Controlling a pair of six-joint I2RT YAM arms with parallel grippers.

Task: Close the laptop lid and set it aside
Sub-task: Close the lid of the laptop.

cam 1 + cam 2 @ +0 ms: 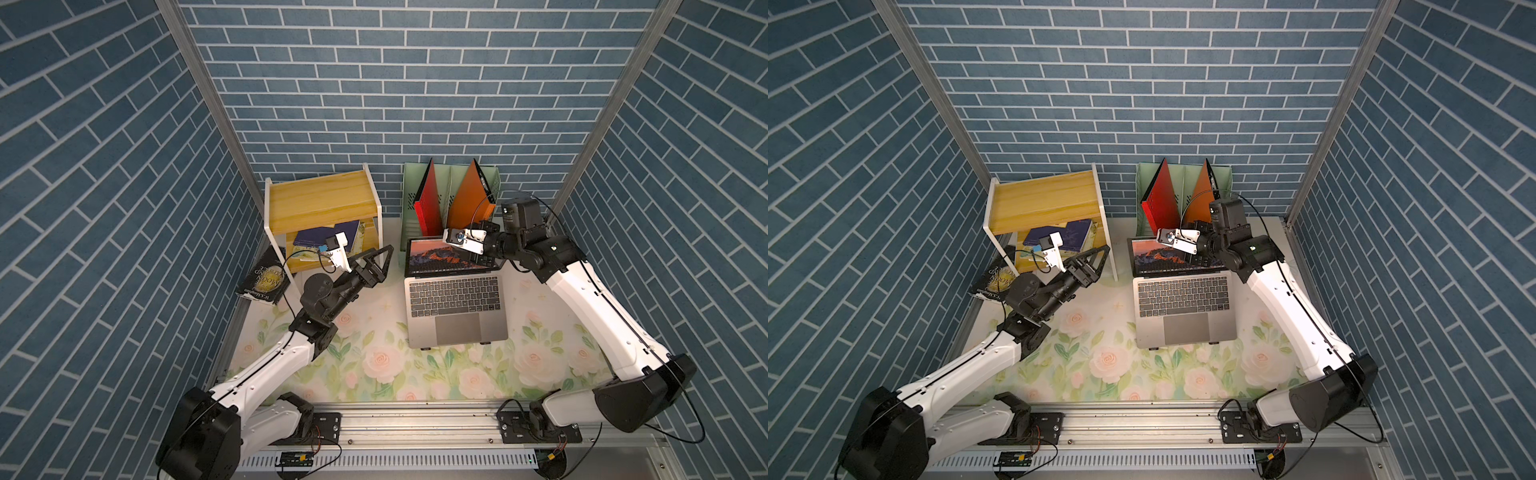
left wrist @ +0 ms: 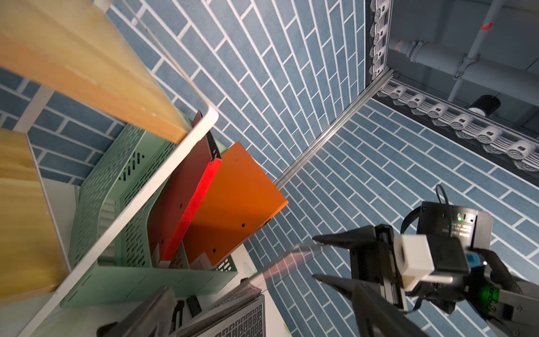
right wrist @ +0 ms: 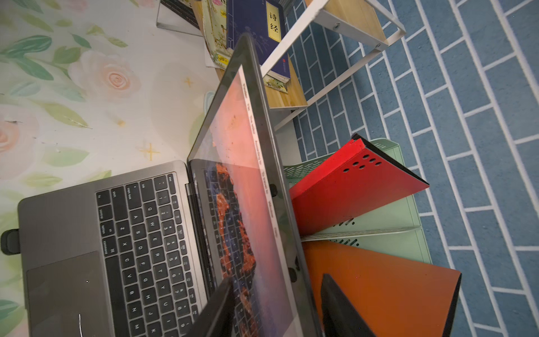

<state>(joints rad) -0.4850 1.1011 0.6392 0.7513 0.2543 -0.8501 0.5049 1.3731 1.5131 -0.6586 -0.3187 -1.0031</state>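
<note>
Laptop [image 1: 457,309]: one unit, centre-right on the floral table [image 1: 374,374], in front of the file organizer, keyboard exposed. The laptop lid [image 1: 432,257] stands open, near upright, with the screen lit.

Arms: two.
- The right gripper [image 3: 277,280] is at the lid's top edge, near its middle. Its jaws are partly spread, one finger [image 3: 218,306] before the screen and the other behind the panel. Contact with the lid cannot be confirmed.
- The left gripper [image 1: 380,257] hangs in the air between shelf and laptop, spread wide, holding nothing.

Wooden shelf [image 1: 320,199]: one, two tiers, back left.

Green file organizer [image 1: 448,176]: one, against the back wall.

Folders: two, a red folder [image 1: 426,199] and an orange folder [image 1: 471,195], both standing in the organizer.

Books:
- A stack of books [image 1: 328,235] lies on the lower tier; the number is not determinable.
- One dark book [image 1: 264,280] leans outside the shelf's left side.
</note>
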